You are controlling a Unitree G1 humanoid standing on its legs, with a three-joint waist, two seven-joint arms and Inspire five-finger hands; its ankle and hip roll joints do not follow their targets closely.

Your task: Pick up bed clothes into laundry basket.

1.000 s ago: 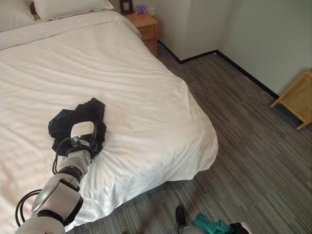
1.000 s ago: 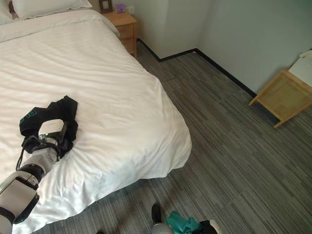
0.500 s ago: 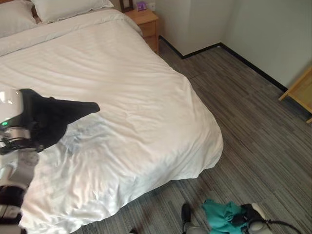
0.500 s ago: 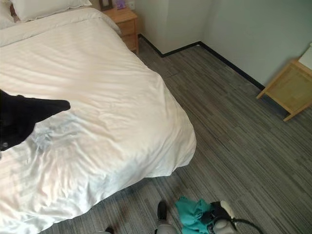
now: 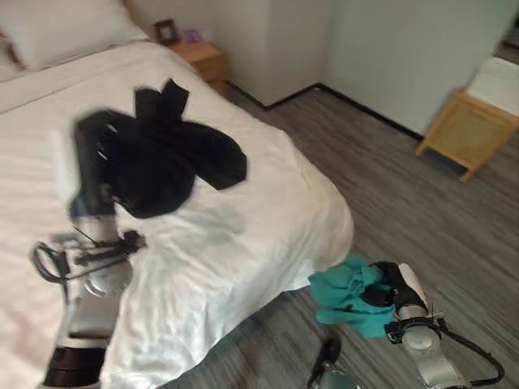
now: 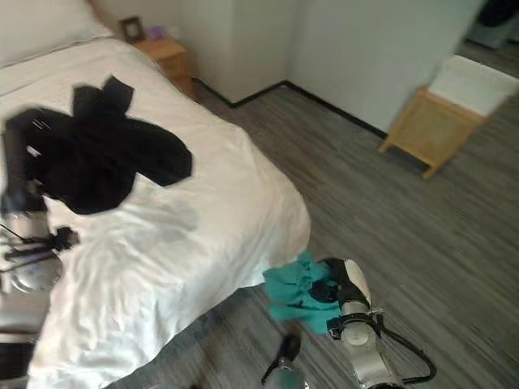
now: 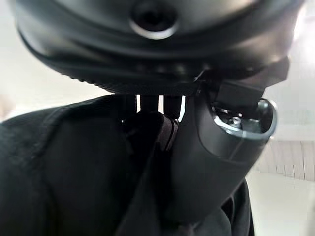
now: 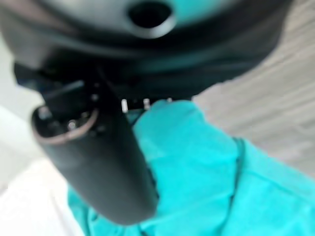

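Fingers: right hand curled round a crumpled teal cloth garment at 5 o'clock, low over the grey striped carpet; left hand clamped on a floppy black cloth garment at 10 o'clock, held up above the white-sheeted bed.
Progress: both garments are lifted and none lies on the sheet; dropping them into a laundry basket remains, I judge.
Count: two garments, one bed, two pillows, one wooden nightstand, one wooden stool at 2 o'clock.
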